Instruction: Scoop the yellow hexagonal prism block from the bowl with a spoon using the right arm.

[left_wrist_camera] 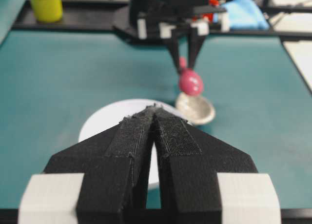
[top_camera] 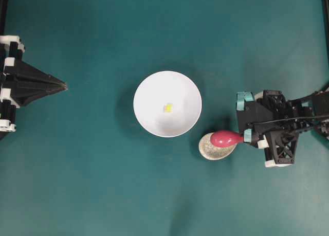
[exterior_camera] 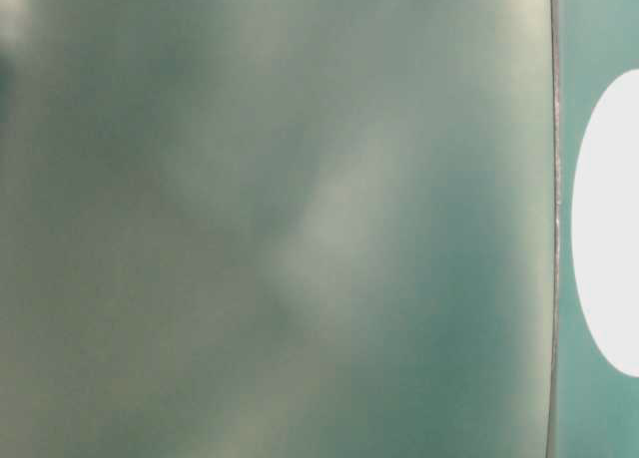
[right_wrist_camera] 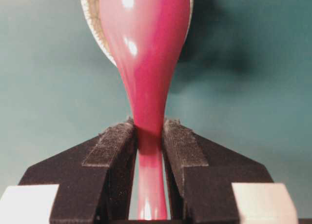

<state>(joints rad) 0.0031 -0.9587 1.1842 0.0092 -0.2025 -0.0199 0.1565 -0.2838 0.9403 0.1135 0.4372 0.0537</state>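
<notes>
A tiny yellow hexagonal prism block (top_camera: 168, 108) lies near the middle of the white bowl (top_camera: 154, 87) at the table's centre. The bowl's rim also shows in the left wrist view (left_wrist_camera: 105, 114). To the bowl's lower right, the pink-red spoon (top_camera: 225, 138) has its scoop over a speckled beige rest (top_camera: 213, 152). My right gripper (top_camera: 245, 137) is shut on the spoon's handle (right_wrist_camera: 148, 151), jaws pressing both sides; the scoop (right_wrist_camera: 144, 33) points away from the wrist camera. My left gripper (top_camera: 64, 85) is shut and holds nothing, far left of the bowl.
A yellow tub (left_wrist_camera: 45, 4) and a blue cloth (left_wrist_camera: 246, 11) sit beyond the far table edge. In the table-level view, a blurred surface fills nearly the whole frame, with only a white curve (exterior_camera: 609, 229) at the right.
</notes>
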